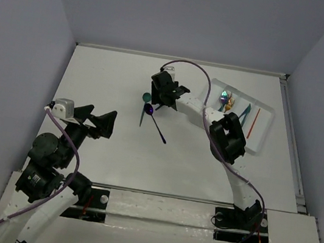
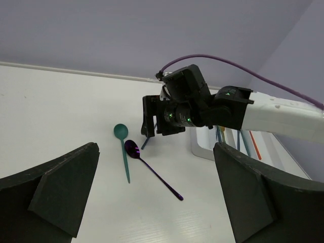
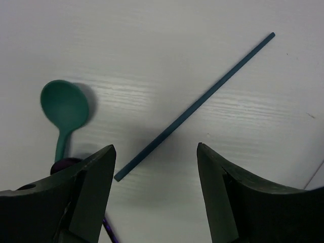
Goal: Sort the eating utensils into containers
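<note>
– White tabletop (image 1: 113, 77), pale lilac walls (image 1: 185, 14) on three sides. Where are the utensils?

– Three lie loose mid-table. One is a matte teal spoon (image 3: 65, 106). A glossy purple spoon (image 2: 152, 169) has its bowl just beside the teal handle. The third is a slim dark-blue chopstick lying aslant, a plain stick with no head.

– And the rest?

– In the shallow white divided tray (image 1: 263, 131) at the far right: a shiny blue spoon bowl (image 1: 223, 97), an orange-gold piece (image 1: 230, 103), a teal piece (image 1: 244, 116) and a red piece (image 1: 254, 122), lying along the compartments.

– The pincers?

– The right gripper (image 3: 154, 148) hangs over the blue chopstick, one finger on either side, spread and grasping nothing. The left gripper (image 2: 156, 147) sits near-left, well apart from the spoons, also released and empty.

– Any lettering?

– I can't make any out. There are small green lights (image 2: 182, 117) on the right wrist and a purple cable (image 1: 197, 71) looping over it.
</note>
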You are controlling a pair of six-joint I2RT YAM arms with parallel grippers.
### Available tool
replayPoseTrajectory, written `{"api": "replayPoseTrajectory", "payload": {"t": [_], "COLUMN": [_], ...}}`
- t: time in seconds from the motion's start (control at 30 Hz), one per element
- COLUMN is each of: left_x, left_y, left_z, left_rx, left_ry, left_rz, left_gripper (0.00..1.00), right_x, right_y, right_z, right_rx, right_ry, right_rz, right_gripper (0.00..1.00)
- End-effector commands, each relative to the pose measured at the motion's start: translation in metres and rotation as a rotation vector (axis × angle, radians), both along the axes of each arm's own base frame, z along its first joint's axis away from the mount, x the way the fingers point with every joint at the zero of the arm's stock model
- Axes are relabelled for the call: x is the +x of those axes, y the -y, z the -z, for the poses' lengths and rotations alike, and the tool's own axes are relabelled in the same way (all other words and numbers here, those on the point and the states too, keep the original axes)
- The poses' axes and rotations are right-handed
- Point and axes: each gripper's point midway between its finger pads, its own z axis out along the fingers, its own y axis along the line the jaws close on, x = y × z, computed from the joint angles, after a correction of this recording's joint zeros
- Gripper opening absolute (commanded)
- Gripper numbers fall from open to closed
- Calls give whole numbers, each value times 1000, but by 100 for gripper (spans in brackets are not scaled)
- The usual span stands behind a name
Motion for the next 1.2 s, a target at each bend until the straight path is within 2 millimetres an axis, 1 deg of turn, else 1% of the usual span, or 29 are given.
{"api": "replayPoseTrajectory", "payload": {"t": [0.0, 0.03, 0.13, 0.17, 0.2, 0.23, 0.27, 0.3, 0.33, 0.37, 0.47, 0.5, 0.57, 0.6, 0.67, 0.7, 0.83, 0.87, 0.93, 0.97, 1.0, 1.07, 1.1, 1.17], "left_x": [-4, -4, -5, -5, -6, -6, -7, -7, -7, -7, -8, -8, -8, -8, -8, -8, -8, -8, -7, -7, -7, -7, -7, -6], "left_y": [-1, -1, 2, 2, 1, 1, 1, 1, 0, 0, 2, 2, 2, 2, 2, 2, 2, 2, 2, 3, 3, 3, 3, 3], "left_z": [-21, -21, -22, -22, -22, -23, -23, -23, -23, -23, -23, -23, -23, -23, -23, -23, -23, -23, -23, -23, -23, -23, -23, -23], "left_rx": [-32, -31, -32, -32, -33, -34, -34, -33, -35, -36, -36, -37, -36, -37, -37, -37, -36, -38, -35, -36, -37, -36, -34, -35], "left_ry": [69, 70, 71, 71, 72, 75, 75, 76, 76, 78, 78, 79, 78, 79, 79, 79, 78, 77, 75, 75, 76, 75, 74, 73], "left_rz": [6, 9, 22, 22, 22, 22, 22, 21, 19, 20, 28, 28, 28, 28, 28, 28, 28, 28, 28, 30, 31, 31, 31, 30], "left_gripper": [99, 99, 99, 99, 99, 99, 99, 99, 99, 99, 99, 99, 99, 99, 99, 99, 99, 99, 99, 99, 99, 99, 99, 99], "right_x": [19, 23, 27, 31, 31, 31, 30, 30, 26, 24, 20, 12, 10, 6, 3, -1, -8, -11, -13, -16, -14, -13, -12, -8], "right_y": [8, 5, 3, 7, 6, 5, 5, 5, 6, 7, 15, 22, 27, 32, 38, 43, 51, 55, 57, 58, 62, 61, 61, 59], "right_z": [2, 2, 9, 12, 15, 20, 29, 33, 42, 46, 54, 58, 57, 56, 54, 53, 52, 53, 54, 58, 59, 57, 55, 48], "right_rx": [20, 27, 14, 10, 8, 6, -3, -7, -13, -16, -29, -44, -48, -58, -66, -73, -65, -72, -59, -56, -49, -44, -42, -32], "right_ry": [0, 1, -3, -6, -10, -17, -34, -39, -58, -66, -71, -83, -71, -75, -68, -65, -61, -63, -59, -69, -73, -68, -64, -47], "right_rz": [99, 101, 111, 120, 119, 116, 115, 116, 113, 118, 134, 141, 148, 153, 163, 170, 191, 200, 213, 210, 223, 225, 226, 228], "right_gripper": [71, 71, 71, 71, 71, 71, 71, 70, 69, 65, 59, 54, 49, 42, 35, 34, 29, 28, 22, 18, 10, 3, 0, 0]}}
